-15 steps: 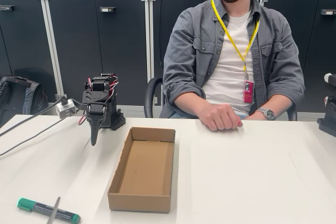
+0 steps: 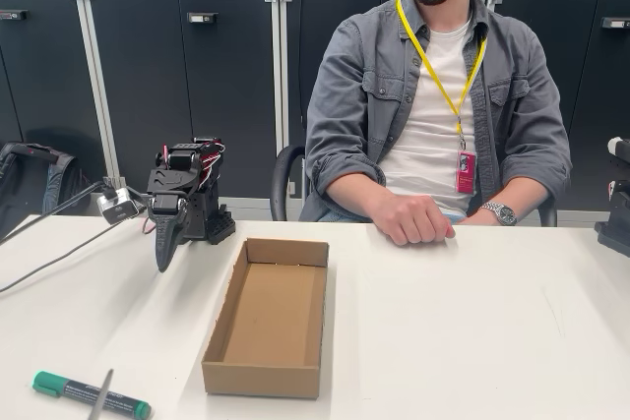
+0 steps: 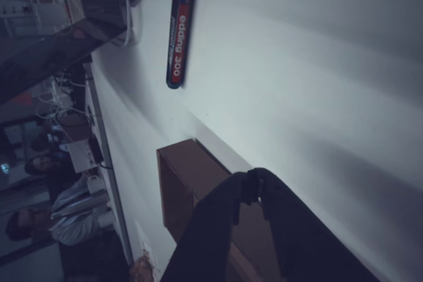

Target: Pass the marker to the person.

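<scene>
Nearest, at the bottom left of the fixed view, the marker (image 2: 91, 395) lies flat on the white table (image 2: 472, 331), its green cap toward the left edge and its dark barrel running right to a green end. A thin grey stick (image 2: 101, 393) lies across the barrel. In the wrist view the marker (image 3: 180, 24) shows at the top, lying on the pale tabletop with pale lettering on a red patch of its label.

Just beyond it and to the right sits an open cardboard box (image 2: 268, 314), long and shallow, with its short end toward the camera. Its floor is bare cardboard.

Behind the box's left side stands the black arm, folded low over its base, with the gripper (image 2: 165, 255) pointing down toward the table and hanging a little above it, well apart from the marker. In the wrist view the gripper (image 3: 254, 189) has its two dark fingers pressed together at the tips, with nothing between them.

Farthest back, the person (image 2: 433, 95) sits behind the table, one hand (image 2: 413, 218) curled and resting on the table's far edge.
</scene>
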### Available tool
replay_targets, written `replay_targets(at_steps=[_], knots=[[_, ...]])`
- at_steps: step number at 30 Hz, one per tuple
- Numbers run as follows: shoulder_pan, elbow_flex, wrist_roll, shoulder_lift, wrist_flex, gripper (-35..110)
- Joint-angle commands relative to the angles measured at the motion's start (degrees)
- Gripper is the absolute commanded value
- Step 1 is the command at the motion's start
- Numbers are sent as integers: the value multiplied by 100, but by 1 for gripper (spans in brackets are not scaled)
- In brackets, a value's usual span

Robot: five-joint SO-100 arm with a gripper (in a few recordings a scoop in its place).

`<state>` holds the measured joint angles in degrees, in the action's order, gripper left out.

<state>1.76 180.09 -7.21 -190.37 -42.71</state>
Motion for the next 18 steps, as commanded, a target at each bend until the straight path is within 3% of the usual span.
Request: replay_targets(at_steps=[1,9,18], knots=[[26,176,26,-62,88,-5],[123,35,-220,-62,141,-5],[-193,-1450,62,105,-396,-5]])
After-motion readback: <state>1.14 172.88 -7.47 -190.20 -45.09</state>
